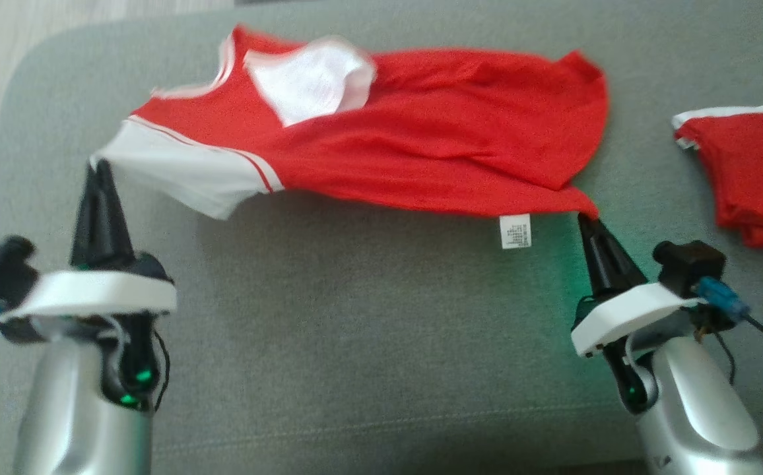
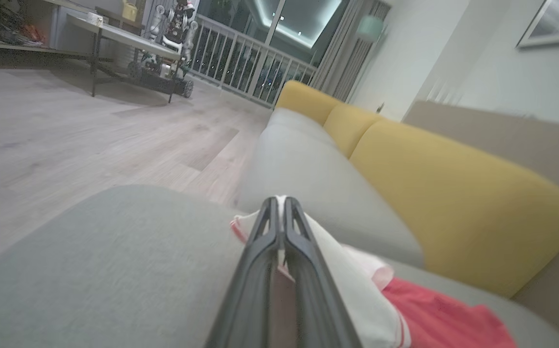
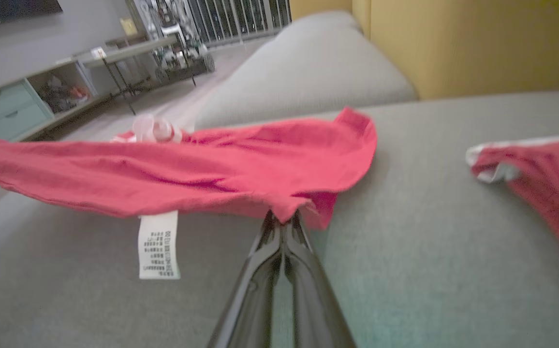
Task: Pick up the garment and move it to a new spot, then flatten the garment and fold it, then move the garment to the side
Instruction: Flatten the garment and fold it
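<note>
Clamping both sets of jaws fully shut, with no gap between the fingers. Pinching the outer edge of the white sleeve with the left gripper, at the middle left of the head view. Pinching a red hem corner with the right gripper, just beside the dangling care label.

Holding the red T-shirt stretched across the upper middle of the head view, with its near edge lifted off the grey sofa seat and its far edge seemingly resting on it. Sagging a little between the two holds, with the other white sleeve lying folded on the shirt's far side.

Judging it light, limp and slightly stretchy, so likely drooping wherever unsupported and slipping from a thin pinch under a hard pull. Favouring holds at hem corners and sleeve ends, taking both layers together, for spreading it flat.

Working over a broad, cloth-covered seat, probably dragging on the fabric during any sliding. Steering clear of a second red garment with white trim, lying at the right edge, well apart from the T-shirt.

Noting yellow back cushions at the right of the left wrist view, a wooden floor at its upper left, and a table and a railing along its top.
</note>
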Controlling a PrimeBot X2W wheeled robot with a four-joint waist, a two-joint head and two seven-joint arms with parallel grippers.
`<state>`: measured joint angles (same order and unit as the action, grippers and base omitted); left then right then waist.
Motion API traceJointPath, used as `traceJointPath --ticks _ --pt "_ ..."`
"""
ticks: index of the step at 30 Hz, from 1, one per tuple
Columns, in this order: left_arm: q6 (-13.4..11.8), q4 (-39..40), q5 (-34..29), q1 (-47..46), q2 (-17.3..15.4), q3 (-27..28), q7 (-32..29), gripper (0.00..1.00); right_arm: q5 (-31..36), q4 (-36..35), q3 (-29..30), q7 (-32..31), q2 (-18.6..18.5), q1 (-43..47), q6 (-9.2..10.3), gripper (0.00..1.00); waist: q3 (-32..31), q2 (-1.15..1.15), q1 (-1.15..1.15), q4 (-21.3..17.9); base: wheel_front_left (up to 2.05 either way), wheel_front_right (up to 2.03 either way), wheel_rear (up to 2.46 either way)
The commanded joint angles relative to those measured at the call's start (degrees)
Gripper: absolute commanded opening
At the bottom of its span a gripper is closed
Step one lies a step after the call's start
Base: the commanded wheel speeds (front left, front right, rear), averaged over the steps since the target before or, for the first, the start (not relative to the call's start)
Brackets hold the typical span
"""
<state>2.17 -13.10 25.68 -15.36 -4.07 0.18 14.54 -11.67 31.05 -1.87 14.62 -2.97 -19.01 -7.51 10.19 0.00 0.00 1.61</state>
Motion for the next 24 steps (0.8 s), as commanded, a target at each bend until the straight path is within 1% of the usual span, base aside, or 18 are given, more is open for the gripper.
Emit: traceJointPath --ticks 1,7,10,12,15,16,18,21,24 --pt "0.61 4.84 2.58 -2.73 -0.6 2.58 -1.01 0.0 0.05 -5.2 -0.51 -0.13 0.1 -0.76 0.02 0.0 -3.09 0.0 0.0 -1.07 0.0 0.0 0.0" --pt "-0.21 13.38 6.49 -8.95 -0.75 2.12 -9.2 0.0 3.47 -20.78 1.71 -7.96 0.09 -2.11 0.02 0.0 -7.99 0.0 0.0 -2.26 0.0 0.0 0.0" --pt "-1.19 14.99 8.2 -14.01 -0.92 1.69 -13.79 0.0 4.47 -26.17 2.23 -12.64 -1.04 -4.64 0.02 0.0 -9.72 0.0 0.0 -2.46 0.0 0.0 0.0" --pt "-2.22 14.75 7.44 -17.86 -2.09 1.32 -16.27 0.0 4.94 -28.52 2.41 -15.14 -2.18 -7.0 0.02 0.0 -10.38 0.0 0.0 -2.58 0.0 0.0 0.0" --pt "-3.46 12.39 7.21 -23.93 -3.06 1.22 -18.92 0.0 5.5 -29.89 2.63 -18.03 -3.6 -11.19 0.02 0.0 -10.64 0.0 0.0 -2.65 0.0 0.0 0.0" --pt "-3.46 12.39 7.21 -23.93 -3.06 1.22 -18.92 0.0 5.5 -29.89 2.63 -18.03 -3.6 -11.19 0.02 0.0 -10.64 0.0 0.0 -2.65 0.0 0.0 0.0" --pt "-3.68 9.71 7.01 -27.78 -3.78 0.99 -20.1 0.0 5.62 -29.56 2.81 -18.87 -4.23 -14.35 0.02 0.0 -10.53 0.0 0.0 -2.69 0.0 0.0 0.0" --pt "-3.44 4.75 6.54 -33.32 -4.71 0.23 -21.29 0.0 5.47 -26.87 3.27 -19.54 -5.38 -19.39 0.02 0.0 -9.92 0.0 0.0 -2.62 0.0 0.0 0.0" --pt "-3.57 -0.67 5.46 -39.31 -5.92 -0.65 -22.69 0.0 5.85 -23.04 3.59 -20.61 -6.91 -25.32 0.02 0.0 -7.81 0.0 0.0 -2.48 0.0 0.0 0.0"
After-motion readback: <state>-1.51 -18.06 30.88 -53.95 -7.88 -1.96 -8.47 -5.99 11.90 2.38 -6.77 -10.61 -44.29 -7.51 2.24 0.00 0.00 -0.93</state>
